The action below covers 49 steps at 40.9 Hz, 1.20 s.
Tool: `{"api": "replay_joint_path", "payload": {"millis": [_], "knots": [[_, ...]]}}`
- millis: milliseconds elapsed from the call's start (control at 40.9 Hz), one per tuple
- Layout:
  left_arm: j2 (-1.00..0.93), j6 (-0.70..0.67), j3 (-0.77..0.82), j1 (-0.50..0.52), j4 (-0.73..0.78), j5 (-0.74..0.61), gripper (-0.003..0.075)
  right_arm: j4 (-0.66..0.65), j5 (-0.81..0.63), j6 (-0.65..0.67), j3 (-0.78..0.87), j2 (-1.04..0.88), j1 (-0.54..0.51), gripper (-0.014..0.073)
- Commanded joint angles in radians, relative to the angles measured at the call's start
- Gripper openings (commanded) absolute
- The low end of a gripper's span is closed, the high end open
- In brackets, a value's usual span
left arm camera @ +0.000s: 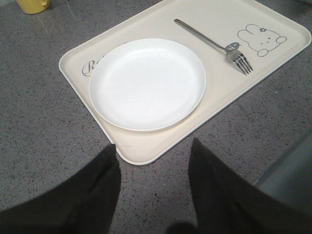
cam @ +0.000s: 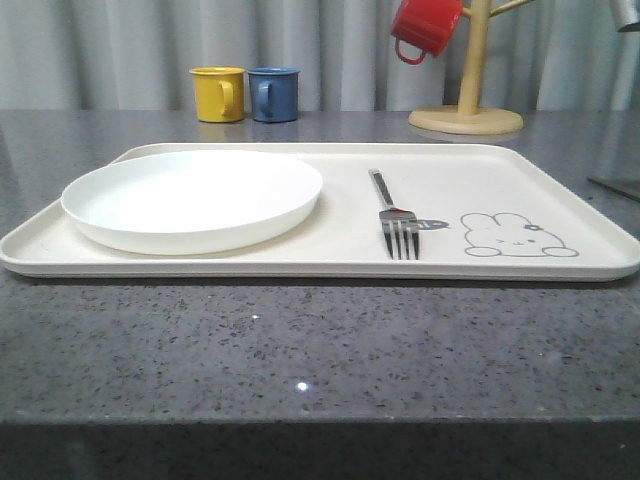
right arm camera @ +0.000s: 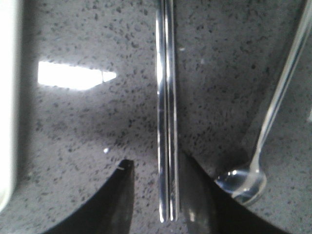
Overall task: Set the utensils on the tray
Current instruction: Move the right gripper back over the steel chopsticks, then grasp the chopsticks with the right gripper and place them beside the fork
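Observation:
The cream tray (cam: 520,185) lies on the grey counter with the white plate (cam: 195,200) on its left half and the silver fork (cam: 396,222) beside the rabbit drawing. My left gripper (left arm camera: 153,146) hangs open over the counter just off the tray's corner (left arm camera: 146,151), with nothing between its fingers. In the left wrist view the plate (left arm camera: 146,85) and fork (left arm camera: 219,46) rest on the tray. My right gripper (right arm camera: 155,161) is open low over the counter. The pair of chopsticks (right arm camera: 165,97) lies between its fingers, against one of them. The spoon (right arm camera: 253,178) lies close beside, outside the fingers.
A yellow mug (cam: 218,94) and a blue mug (cam: 273,94) stand behind the tray. A red mug (cam: 425,27) hangs on a wooden mug tree (cam: 470,110) at the back right. The tray's rim (right arm camera: 7,97) runs along one side of the right wrist view.

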Motion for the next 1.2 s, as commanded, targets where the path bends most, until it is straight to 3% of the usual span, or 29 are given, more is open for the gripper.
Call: {"api": "replay_joint_path", "payload": {"millis": [0,807,1052,1174], "knots": [[0.001,-0.008,-0.025,-0.007,-0.007,-0.069,0.0313,-0.036,0.009,-0.013,-0.021,-0.007,-0.008,0.0269],[0.001,-0.008,-0.025,-0.007,-0.007,-0.069,0.0313,-0.028,-0.072,-0.013,-0.022,0.048,-0.008,0.0265],[0.001,-0.008,-0.025,-0.007,-0.007,-0.069,0.0313,-0.009,-0.043,-0.013,-0.025,0.051,-0.008,0.0071],[0.001,-0.008,-0.025,-0.007,-0.007,-0.069,0.0313,0.016,-0.034,-0.013,-0.027,0.044,-0.008,0.0044]]}}
